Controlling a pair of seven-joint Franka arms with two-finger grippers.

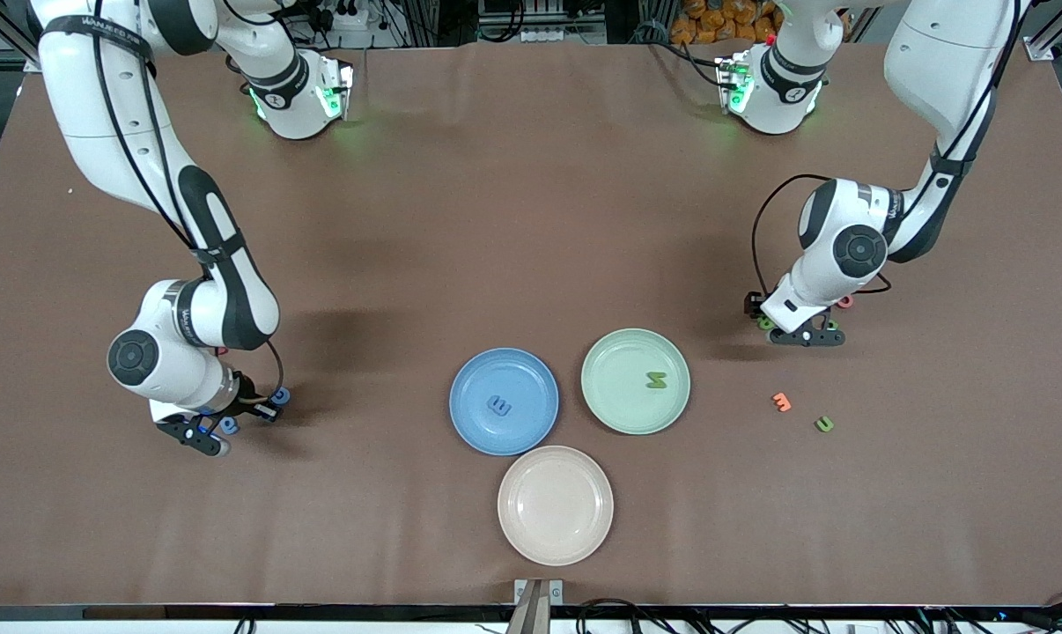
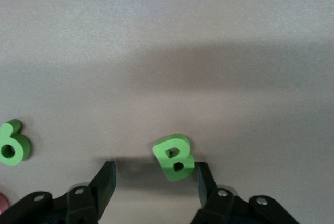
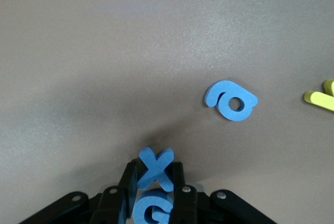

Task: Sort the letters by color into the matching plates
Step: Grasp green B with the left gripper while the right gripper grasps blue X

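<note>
My right gripper (image 3: 155,173) is down at the table near the right arm's end, shut on a blue X (image 3: 155,167). A blue G (image 3: 152,209) sits between the same fingers, closer to the palm. Another blue letter (image 3: 230,101) lies flat nearby. My left gripper (image 2: 155,171) stands open at the table near the left arm's end, with a green B (image 2: 174,157) leaning against one finger (image 2: 205,178). A second green letter (image 2: 13,141) lies beside it. The blue plate (image 1: 478,380) holds a blue letter (image 1: 499,406), and the green plate (image 1: 617,361) a green letter (image 1: 655,379).
An empty cream-beige plate (image 1: 555,528) lies nearest the front camera. An orange letter (image 1: 781,401) and a green letter (image 1: 824,424) lie on the brown table nearer the camera than the left gripper. A yellow letter (image 3: 319,98) lies by the right gripper.
</note>
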